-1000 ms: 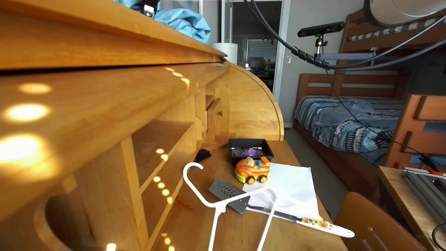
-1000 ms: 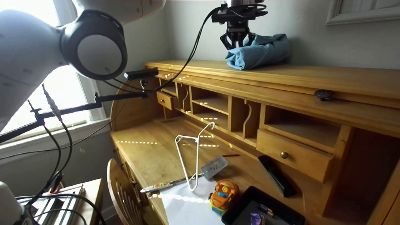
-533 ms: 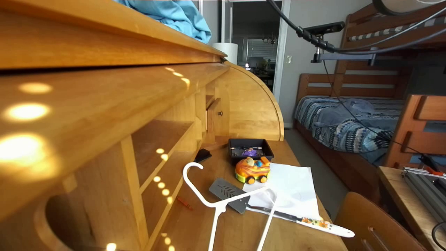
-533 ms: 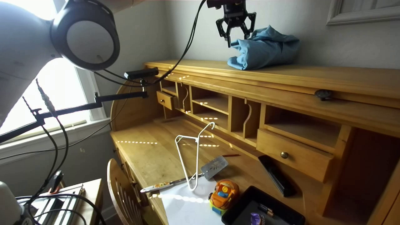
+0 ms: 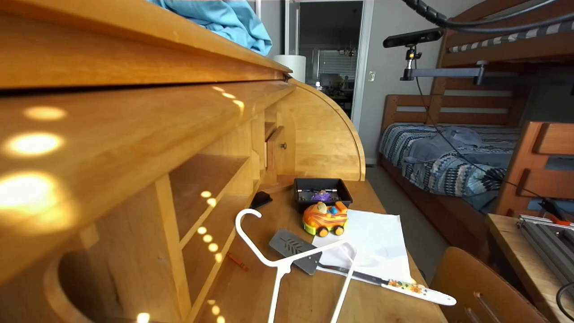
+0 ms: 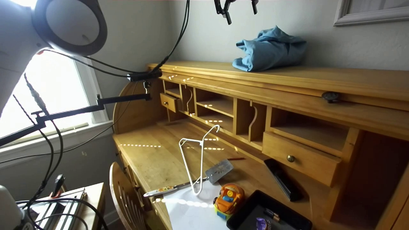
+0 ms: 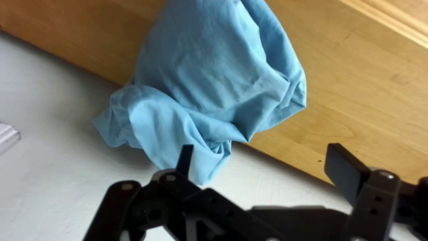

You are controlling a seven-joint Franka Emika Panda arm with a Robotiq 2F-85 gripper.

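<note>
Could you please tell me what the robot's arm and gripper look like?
The arm is smooth, rounded and white; at one joint, a dark grey ring surrounds a flat, round, pale grey cap. Its cables are black and bundled together along part of their length. The gripper is black, with two jointed, angular fingers ending in a flat, rectangular shape.

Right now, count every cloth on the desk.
1: the blue cloth, bunched on the desk's top, lower than the open pincer and apart from it. The cloth may hide another.
</note>
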